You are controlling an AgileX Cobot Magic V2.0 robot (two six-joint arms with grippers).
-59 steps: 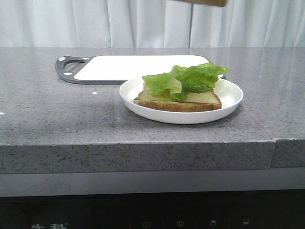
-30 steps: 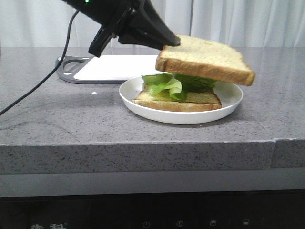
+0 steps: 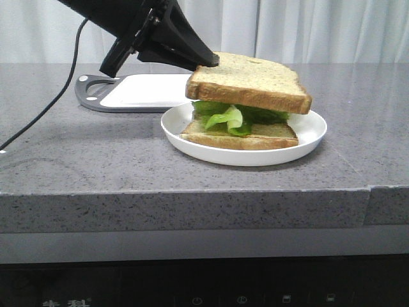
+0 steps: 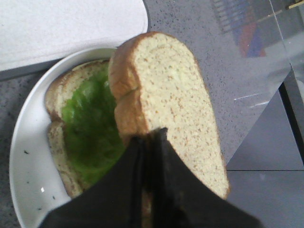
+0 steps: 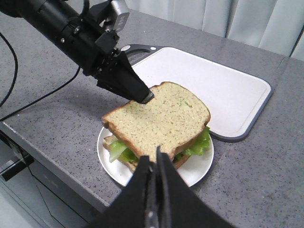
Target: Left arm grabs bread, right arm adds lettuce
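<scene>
My left gripper [image 3: 211, 62] is shut on the back left edge of the bread [image 3: 249, 80], a tan toast slice with a small dark hole on its face. The slice lies nearly flat on top of the lettuce [image 3: 229, 119], which rests on a second slice [image 3: 239, 136] in a white plate [image 3: 192, 142]. In the left wrist view the closed jaws [image 4: 151, 135] pinch the bread [image 4: 166, 90] over the lettuce [image 4: 90, 123]. My right gripper [image 5: 156, 154] is shut and empty, raised in front of the plate [image 5: 197, 168]; it is outside the front view.
A white cutting board with a dark grey rim and handle [image 3: 147, 89] lies behind the plate; it also shows in the right wrist view [image 5: 209, 90]. The left arm's cable [image 3: 51, 109] trails over the left of the counter. The counter's front edge [image 3: 192, 192] is close to the plate.
The left arm came in from above with the bread, lowered it and shifted it left; it now rests on the lettuce, covering most of it.
</scene>
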